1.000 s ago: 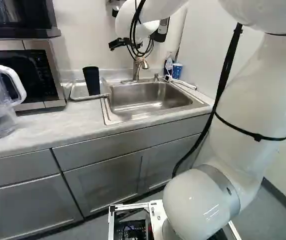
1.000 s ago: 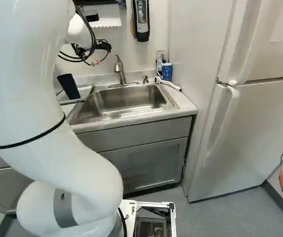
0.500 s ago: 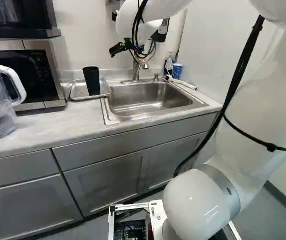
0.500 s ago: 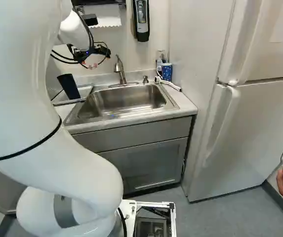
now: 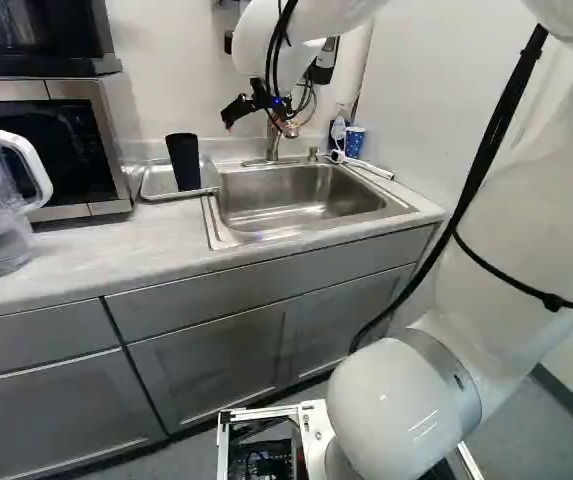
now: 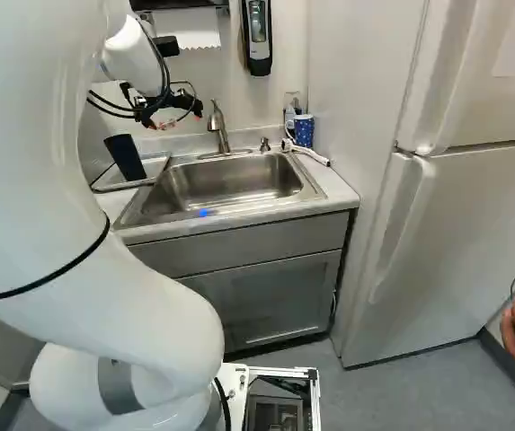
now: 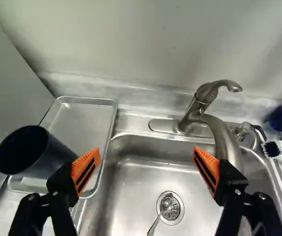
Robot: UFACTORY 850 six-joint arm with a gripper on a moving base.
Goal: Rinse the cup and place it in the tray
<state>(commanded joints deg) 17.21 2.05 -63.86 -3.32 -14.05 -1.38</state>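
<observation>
My gripper (image 7: 145,158) has dipped towards the sink (image 7: 136,189), spread wide and holding nothing, while the cup (image 7: 54,158) stays in the tray (image 7: 114,112), so I'm probably lining up to fetch it.

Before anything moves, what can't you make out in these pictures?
- The bottom inside the dark cup: lost in shadow, wrist view.
- The tip of the faucet's spout: behind a black-and-orange finger, wrist view.
- The spoon's handle end: cut off by the wrist view's edge.
</observation>
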